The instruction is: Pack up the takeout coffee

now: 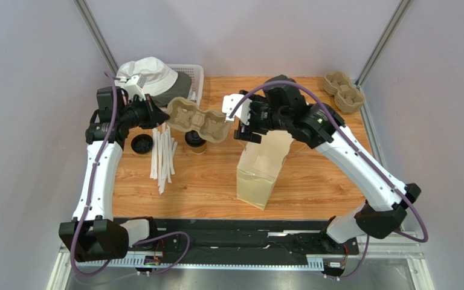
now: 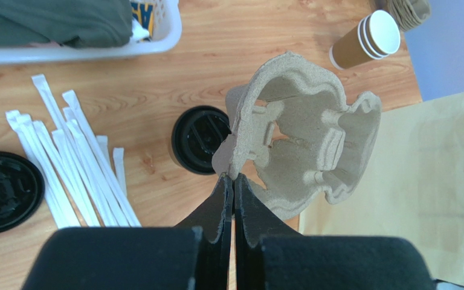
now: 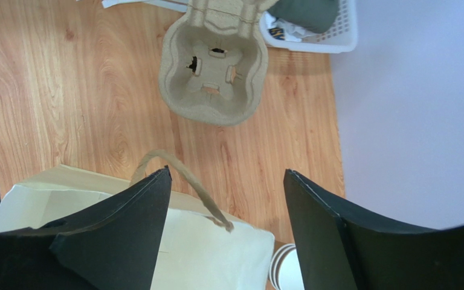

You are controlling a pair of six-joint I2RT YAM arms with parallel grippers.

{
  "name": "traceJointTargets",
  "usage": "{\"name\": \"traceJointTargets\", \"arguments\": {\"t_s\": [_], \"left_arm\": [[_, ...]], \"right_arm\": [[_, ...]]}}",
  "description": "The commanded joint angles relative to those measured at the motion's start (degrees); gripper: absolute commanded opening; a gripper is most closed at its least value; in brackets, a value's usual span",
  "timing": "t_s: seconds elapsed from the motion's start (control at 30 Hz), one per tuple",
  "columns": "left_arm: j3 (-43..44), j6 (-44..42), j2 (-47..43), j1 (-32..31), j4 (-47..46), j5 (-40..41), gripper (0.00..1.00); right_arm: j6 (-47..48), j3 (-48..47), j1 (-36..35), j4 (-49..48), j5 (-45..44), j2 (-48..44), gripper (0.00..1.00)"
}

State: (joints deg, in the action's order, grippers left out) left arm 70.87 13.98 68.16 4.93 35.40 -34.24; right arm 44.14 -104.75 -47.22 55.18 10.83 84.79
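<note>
1. Left jaws clenched on the pulp tray [image 2: 313, 151] rim, holding it aloft, probably to bag it first.
2. Right jaws released, spread above the paper bag [image 3: 216, 254], likely to steady its mouth.
3. Takeout coffee [image 2: 199, 140] stands lidded on the tabletop [image 2: 174, 78] below the tray, not yet packed.

The takeout coffee [image 2: 195, 142] partly behind the pulp tray [image 2: 313, 121]; paper bag [image 2: 422, 181] cut by the left wrist view's right edge.

Top cam: high, behind arm bases, looks down wide over whole table [image 1: 204, 193]. L & R wrist cams: close-up, facing down. All 3 share pulp tray [image 1: 197, 118] & bag [image 1: 260, 172].
</note>
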Motion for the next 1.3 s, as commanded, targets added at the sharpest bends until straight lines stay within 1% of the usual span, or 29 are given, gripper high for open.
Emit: {"name": "traceJointTargets", "arguments": {"t_s": [0.0, 0.07, 0.17, 0.27, 0.3, 0.43, 0.5, 0.57, 0.63, 0.8, 0.9, 0.93, 1.0, 1.03, 1.1, 1.13, 1.2, 1.23, 1.27], "left_arm": [[3.9, -3.1, -1.8, 0.5, 0.1, 1.4, 0.00], [4.7, -3.3, -1.7, 0.4, 0.2, 2.3, 0.00], [6.5, -3.7, -1.1, 0.6, 0.4, 2.3, 0.00], [8.2, -4.7, -1.1, 0.5, -0.1, 0.9, 0.00], [8.5, -5.4, -1.3, 0.6, -1.0, -0.4, 0.00], [9.0, -5.6, -2.4, 0.4, -3.8, -1.6, 0.00], [10.8, -5.5, -1.4, 0.5, -3.1, -2.9, 0.00], [12.4, -6.7, -0.8, 0.5, -2.4, -5.0, 0.00], [13.0, -7.8, -1.2, 0.4, -2.8, -6.5, 0.00], [15.7, -12.7, -2.1, -0.4, -2.9, -8.3, 0.00], [18.1, -16.3, -2.7, -0.9, -2.4, -11.0, 0.00], [18.7, -17.5, -3.0, -1.5, -2.2, -11.4, 0.00], [20.1, -20.2, -4.0, -2.2, -2.3, -12.2, 0.00], [20.4, -20.9, -4.4, -3.0, -2.3, -12.3, 0.00], [21.1, -21.2, -6.2, -4.1, -3.6, -10.2, 0.00], [21.1, -20.9, -6.8, -4.7, -4.5, -9.5, 0.00], [22.7, -21.2, -7.7, -8.1, -5.3, -8.2, 0.00], [23.7, -21.6, -7.9, -11.0, -5.2, -7.3, 0.00], [25.9, -21.8, -8.0, -12.5, -4.8, -6.6, 0.00]], "right_arm": [[-1.8, -1.8, -0.2, -1.7, -6.0, -6.9, 0.77], [-1.3, -0.1, 0.1, -1.7, -8.4, -8.7, 0.78], [-1.7, 2.9, 3.2, -1.5, -9.7, -12.2, 0.80], [-3.5, 5.2, 8.0, -0.3, -8.6, -14.3, 0.80], [-4.4, 5.3, 11.2, 0.0, -7.6, -14.6, 0.80], [-8.6, 4.6, 18.2, 3.2, -2.8, -12.5, 0.80], [-9.2, 4.1, 21.0, 4.6, 0.5, -11.0, 0.79], [-9.2, 3.8, 22.2, 7.4, 3.7, -8.6, 0.78], [-8.7, 3.9, 22.8, 9.7, 4.8, -7.0, 0.76], [-8.6, 2.6, 25.2, 11.3, 8.1, -1.4, 0.72], [-7.3, 1.8, 26.5, 13.2, 9.1, 0.9, 0.66], [-6.9, 2.0, 26.6, 13.5, 9.1, 1.2, 0.60], [-6.0, 2.3, 26.9, 13.7, 9.7, 1.9, 0.53], [-5.6, 2.2, 26.9, 14.1, 10.0, 2.1, 0.44], [-5.5, 1.3, 26.9, 14.5, 11.7, 2.7, 0.34], [-5.5, 0.4, 26.9, 15.6, 12.6, 3.5, 0.19], [-6.3, -3.0, 27.0, 16.4, 14.6, 4.5, 0.03], [-7.7, -4.0, 27.0, 16.7, 14.8, 5.1, 0.00], [-8.4, -5.8, 26.9, 16.8, 15.1, 5.4, 0.00]]}}
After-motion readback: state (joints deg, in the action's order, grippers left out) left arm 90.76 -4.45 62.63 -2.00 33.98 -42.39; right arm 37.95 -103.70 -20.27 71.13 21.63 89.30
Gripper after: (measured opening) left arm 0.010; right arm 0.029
